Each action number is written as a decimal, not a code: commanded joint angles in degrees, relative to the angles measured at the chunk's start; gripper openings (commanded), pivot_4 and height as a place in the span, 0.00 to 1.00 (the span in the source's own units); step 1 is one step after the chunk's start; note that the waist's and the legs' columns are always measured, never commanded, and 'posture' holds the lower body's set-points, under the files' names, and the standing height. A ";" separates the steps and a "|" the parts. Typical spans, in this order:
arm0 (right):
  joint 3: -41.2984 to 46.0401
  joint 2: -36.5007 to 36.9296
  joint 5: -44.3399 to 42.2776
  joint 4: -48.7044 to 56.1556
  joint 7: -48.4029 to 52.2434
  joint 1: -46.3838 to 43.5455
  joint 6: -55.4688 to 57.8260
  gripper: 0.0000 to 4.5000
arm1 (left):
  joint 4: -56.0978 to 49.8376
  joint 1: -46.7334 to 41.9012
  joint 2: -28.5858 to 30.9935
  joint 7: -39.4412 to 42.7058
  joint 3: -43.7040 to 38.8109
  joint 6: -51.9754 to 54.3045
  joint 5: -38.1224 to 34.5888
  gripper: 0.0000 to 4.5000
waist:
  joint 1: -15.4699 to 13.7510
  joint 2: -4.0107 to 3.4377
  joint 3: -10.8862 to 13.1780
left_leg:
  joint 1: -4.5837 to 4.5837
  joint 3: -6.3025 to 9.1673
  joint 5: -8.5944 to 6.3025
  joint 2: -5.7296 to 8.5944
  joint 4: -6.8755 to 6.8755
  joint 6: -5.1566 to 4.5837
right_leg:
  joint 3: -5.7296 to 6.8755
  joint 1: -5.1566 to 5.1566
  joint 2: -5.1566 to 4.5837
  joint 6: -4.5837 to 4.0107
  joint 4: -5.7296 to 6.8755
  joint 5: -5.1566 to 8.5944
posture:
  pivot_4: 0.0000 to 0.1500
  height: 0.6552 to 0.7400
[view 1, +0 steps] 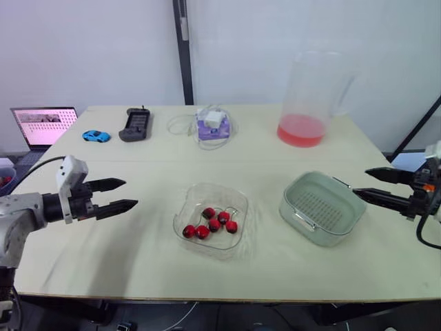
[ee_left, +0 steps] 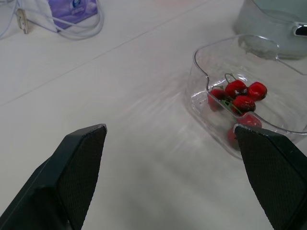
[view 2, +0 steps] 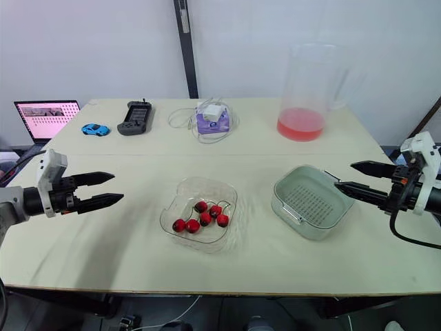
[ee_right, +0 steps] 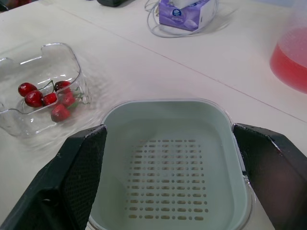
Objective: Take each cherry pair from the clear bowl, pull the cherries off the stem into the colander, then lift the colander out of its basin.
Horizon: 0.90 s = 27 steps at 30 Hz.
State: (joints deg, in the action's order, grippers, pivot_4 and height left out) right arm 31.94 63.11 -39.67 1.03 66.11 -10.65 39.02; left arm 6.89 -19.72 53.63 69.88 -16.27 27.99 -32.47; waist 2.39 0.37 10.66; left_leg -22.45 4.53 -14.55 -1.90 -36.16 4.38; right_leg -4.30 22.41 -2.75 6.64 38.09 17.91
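Resting in the bowl (view 1: 189, 197) near the bench's (view 1: 138, 265) front edge, the cherries (view 1: 210, 224) look light, squashy; pinch their thin stems (ee_left: 229, 76); the left gripper (view 1: 131, 193) and right gripper (view 1: 360, 182) gape, empty.

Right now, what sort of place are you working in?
Probably a lab or office test bench rather than a kitchen: a laptop stands off to the left, and a black handheld device and a cabled charger share the plain table with the clear bowl.

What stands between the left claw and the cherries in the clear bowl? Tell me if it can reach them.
Probably yes. The left claw is open, only bare table lies between it and the clear bowl, and the cherries sit uncovered inside.
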 commanded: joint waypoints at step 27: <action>-5.72 -0.64 -6.12 16.17 -8.20 -6.00 6.01 0.99 | -0.58 -2.28 -0.26 4.52 -4.24 3.69 -7.17 1.00 | 0.46 -0.07 0.03 | 0.01 0.00 0.00 -0.01 0.00 0.00 | -0.02 0.03 0.02 0.00 0.03 0.00 | 1.00 0.92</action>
State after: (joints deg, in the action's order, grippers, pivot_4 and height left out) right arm 28.55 62.09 -42.95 11.05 61.16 -13.55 42.33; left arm 9.35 -23.05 52.86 73.42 -17.97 29.32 -36.43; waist 2.85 0.31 10.69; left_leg -22.43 4.53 -14.55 -1.95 -36.14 4.38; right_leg -4.34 22.48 -2.69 6.63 38.16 17.91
